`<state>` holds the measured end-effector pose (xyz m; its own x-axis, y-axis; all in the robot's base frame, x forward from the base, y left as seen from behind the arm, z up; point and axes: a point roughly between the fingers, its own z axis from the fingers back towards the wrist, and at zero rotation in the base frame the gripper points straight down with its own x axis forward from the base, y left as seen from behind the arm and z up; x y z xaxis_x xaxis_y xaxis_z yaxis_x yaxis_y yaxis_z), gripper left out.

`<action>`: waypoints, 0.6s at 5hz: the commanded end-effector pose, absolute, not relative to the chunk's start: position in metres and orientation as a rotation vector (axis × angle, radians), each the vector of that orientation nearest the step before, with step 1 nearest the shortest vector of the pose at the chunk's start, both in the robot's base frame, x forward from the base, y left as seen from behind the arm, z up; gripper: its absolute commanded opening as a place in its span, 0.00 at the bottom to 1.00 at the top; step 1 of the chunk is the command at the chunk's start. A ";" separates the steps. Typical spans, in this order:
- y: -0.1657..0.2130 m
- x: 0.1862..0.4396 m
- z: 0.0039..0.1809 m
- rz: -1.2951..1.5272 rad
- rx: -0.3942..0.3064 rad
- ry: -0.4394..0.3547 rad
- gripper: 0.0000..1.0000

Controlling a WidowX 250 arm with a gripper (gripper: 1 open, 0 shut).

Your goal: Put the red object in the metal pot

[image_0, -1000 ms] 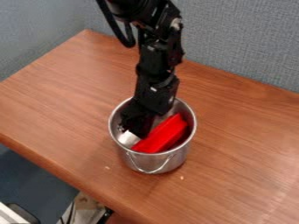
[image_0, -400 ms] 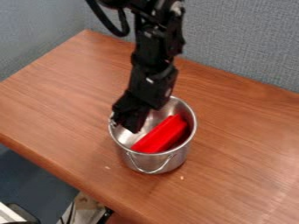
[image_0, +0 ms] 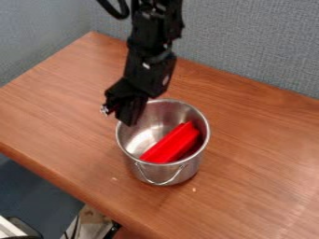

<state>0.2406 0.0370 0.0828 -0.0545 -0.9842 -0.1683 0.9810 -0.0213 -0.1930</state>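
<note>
Camera view: 1 red object (image_0: 173, 144) inside 1 metal pot (image_0: 159, 166); jaws closed, empty.

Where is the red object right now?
In the camera view, the red object lies inside the metal pot, leaning toward its right wall, near the table's front edge. The gripper is above the pot's left rim.

Single black arm (image_0: 149, 47), built of blocky, matt segments joined in series. Thin black cables loop beside its upper segments. The wrist narrows into a dark gripper (image_0: 121, 109) with short, stubby fingers; small pale marks show near the fingertips. Finer detail is blurred.
</note>
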 end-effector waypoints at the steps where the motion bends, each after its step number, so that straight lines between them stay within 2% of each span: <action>1: 0.041 0.246 0.109 -1.580 0.006 0.240 0.00; 2: 0.048 0.235 0.115 -1.491 0.002 0.246 0.00; 3: 0.047 0.229 0.114 -1.440 -0.010 0.255 1.00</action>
